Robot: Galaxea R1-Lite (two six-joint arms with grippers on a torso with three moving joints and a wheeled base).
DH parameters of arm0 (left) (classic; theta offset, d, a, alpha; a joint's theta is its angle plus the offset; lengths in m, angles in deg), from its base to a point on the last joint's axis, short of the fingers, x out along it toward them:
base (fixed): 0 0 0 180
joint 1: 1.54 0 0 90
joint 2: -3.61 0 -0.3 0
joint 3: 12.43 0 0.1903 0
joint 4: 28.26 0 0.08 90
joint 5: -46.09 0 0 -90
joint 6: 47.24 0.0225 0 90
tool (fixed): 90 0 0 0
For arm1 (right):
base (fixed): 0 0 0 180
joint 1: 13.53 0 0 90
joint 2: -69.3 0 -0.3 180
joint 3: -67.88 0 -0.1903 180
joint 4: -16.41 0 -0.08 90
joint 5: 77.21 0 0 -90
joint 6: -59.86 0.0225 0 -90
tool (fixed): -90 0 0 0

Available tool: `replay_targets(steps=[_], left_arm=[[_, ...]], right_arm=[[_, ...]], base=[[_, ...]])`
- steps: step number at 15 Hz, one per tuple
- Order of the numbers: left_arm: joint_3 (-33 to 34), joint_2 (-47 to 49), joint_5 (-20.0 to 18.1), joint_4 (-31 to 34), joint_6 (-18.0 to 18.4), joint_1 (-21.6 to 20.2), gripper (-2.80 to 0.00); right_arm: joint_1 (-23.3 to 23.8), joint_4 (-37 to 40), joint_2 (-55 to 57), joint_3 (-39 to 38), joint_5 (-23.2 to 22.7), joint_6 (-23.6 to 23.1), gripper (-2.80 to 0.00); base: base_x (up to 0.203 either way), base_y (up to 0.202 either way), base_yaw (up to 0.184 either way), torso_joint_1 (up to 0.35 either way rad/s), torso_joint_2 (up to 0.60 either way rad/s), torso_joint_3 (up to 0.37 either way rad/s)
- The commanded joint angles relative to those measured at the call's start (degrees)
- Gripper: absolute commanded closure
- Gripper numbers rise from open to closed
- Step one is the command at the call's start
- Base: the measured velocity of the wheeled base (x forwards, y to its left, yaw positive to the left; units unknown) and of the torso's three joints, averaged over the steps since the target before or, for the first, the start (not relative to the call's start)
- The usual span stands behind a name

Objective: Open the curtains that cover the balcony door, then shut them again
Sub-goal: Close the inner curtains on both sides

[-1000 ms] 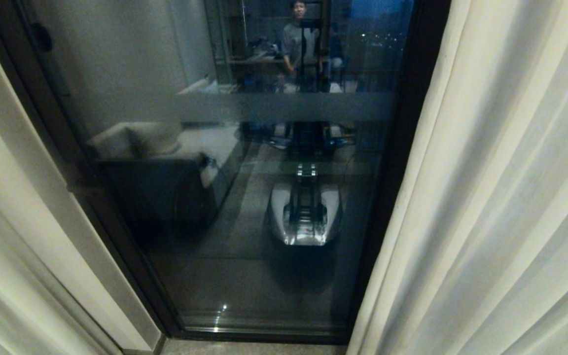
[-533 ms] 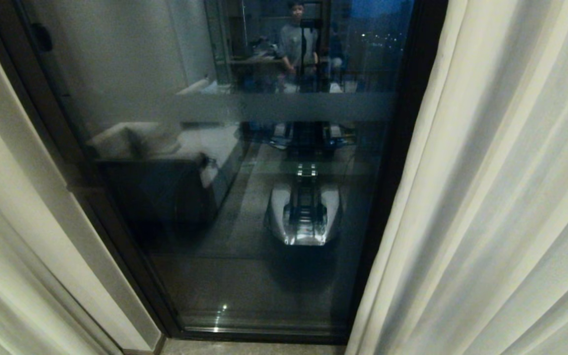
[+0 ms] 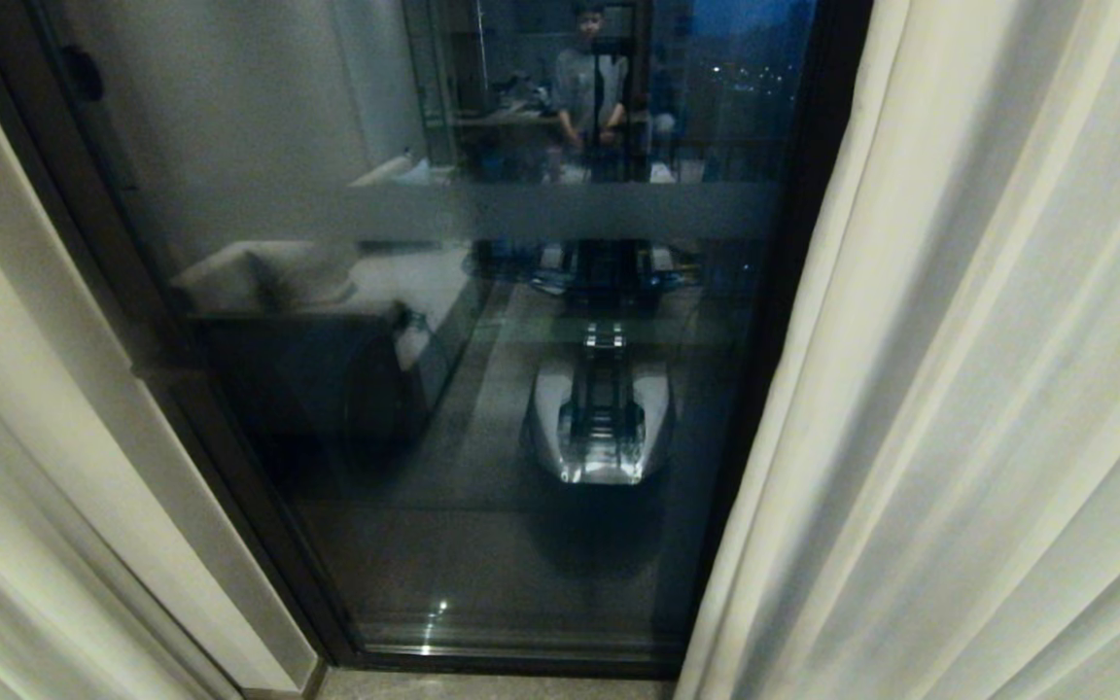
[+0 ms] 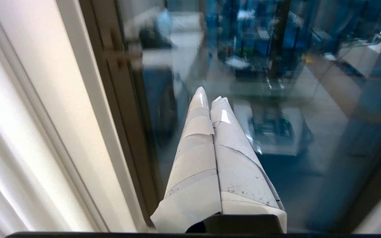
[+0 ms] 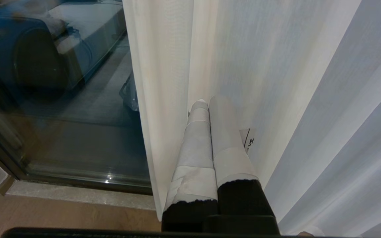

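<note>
Cream pleated fabric curtains point(image 3: 988, 389) stand parted; dark-framed glass balcony door point(image 3: 482, 389) exposed. Closing remains. Left tool point(image 4: 209, 96) and right tool point(image 5: 210, 99) both shut, empty.

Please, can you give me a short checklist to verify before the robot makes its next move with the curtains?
1. Door glass uncovered between the curtains: ok.
2. Right gripper shut, at the right curtain edge: ok.
3. Right gripper holds fabric: cannot tell.
4. Left gripper shut, empty, pointing at the glass: ok.
5. Left gripper at the left curtain: not ok, the curtain hangs to its side.
</note>
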Motion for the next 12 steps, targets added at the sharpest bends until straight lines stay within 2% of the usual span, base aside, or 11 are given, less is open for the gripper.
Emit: replay_targets(steps=[1, 3, 4, 12], left_arm=[[0.0, 0.0, -1.4, 0.4, -1.1, 0.0, 0.0], [0.0, 0.0, -3.5, 5.9, -0.8, 0.0, 0.0], [0.0, 0.0, -3.7, 6.5, -1.1, 0.0, 0.0], [0.0, 0.0, -3.8, 6.8, -0.3, 0.0, 0.0]], right_arm=[[0.0, 0.0, 0.0, 0.0, 0.0, 0.0, 0.0], [0.0, 0.0, 0.1, 0.0, 0.0, 0.0, 0.0], [0.0, 0.0, 0.1, 0.0, 0.0, 0.0, 0.0], [0.0, 0.0, 0.1, 0.0, 0.0, 0.0, 0.0]], base=[[0.0, 0.0, 0.0, 0.0, 0.0, 0.0], [0.0, 0.0, 0.0, 0.0, 0.0, 0.0], [0.0, 0.0, 0.0, 0.0, 0.0, 0.0], [0.0, 0.0, 0.0, 0.0, 0.0, 0.0]])
